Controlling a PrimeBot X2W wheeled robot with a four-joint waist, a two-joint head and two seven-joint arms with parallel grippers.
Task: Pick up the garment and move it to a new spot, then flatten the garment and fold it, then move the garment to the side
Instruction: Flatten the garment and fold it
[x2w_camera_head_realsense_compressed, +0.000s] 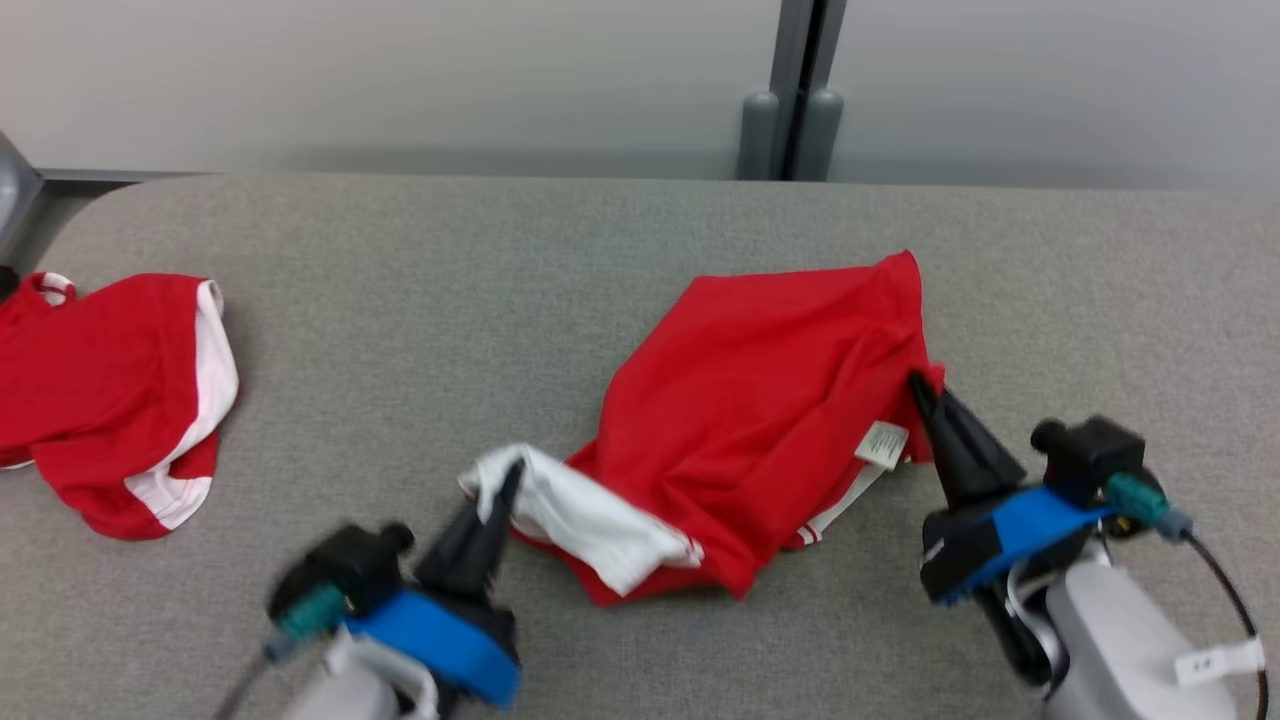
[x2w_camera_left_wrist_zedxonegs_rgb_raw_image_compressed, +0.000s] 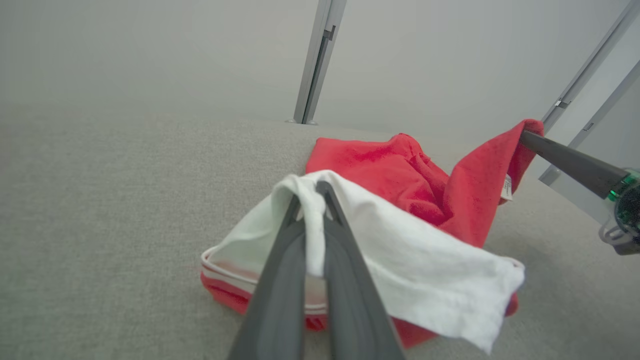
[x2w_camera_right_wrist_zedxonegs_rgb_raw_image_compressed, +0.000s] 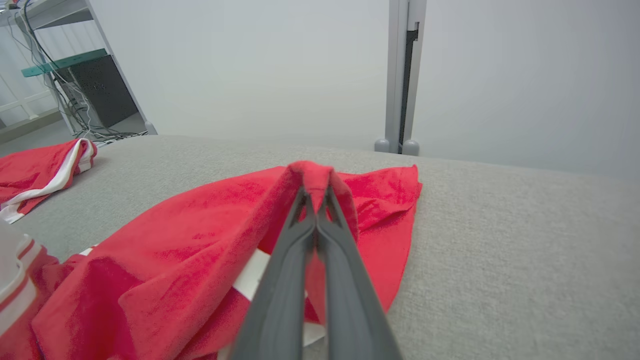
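You see the left gripper (x2w_camera_left_wrist_zedxonegs_rgb_raw_image_compressed: 310, 195) pinching the white fold of the crumpled red-and-white cloth garment (x2w_camera_head_realsense_compressed: 760, 420), the right gripper (x2w_camera_right_wrist_zedxonegs_rgb_raw_image_compressed: 315, 195) pinching its red edge; the garment lies on the grey fabric table (x2w_camera_head_realsense_compressed: 400, 350), well apart from a second red-and-white garment (x2w_camera_head_realsense_compressed: 110, 390) at left

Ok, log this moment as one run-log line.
stage: grasp | left tool: shut on white fold | right tool: shut on red edge | red-and-white garment: bunched on grey table

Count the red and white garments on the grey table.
2. One red and white fabric garment lies mid-table, gripped by the left end effector at its white part and the right end effector at a red edge. The second garment lies far left, partly cropped.
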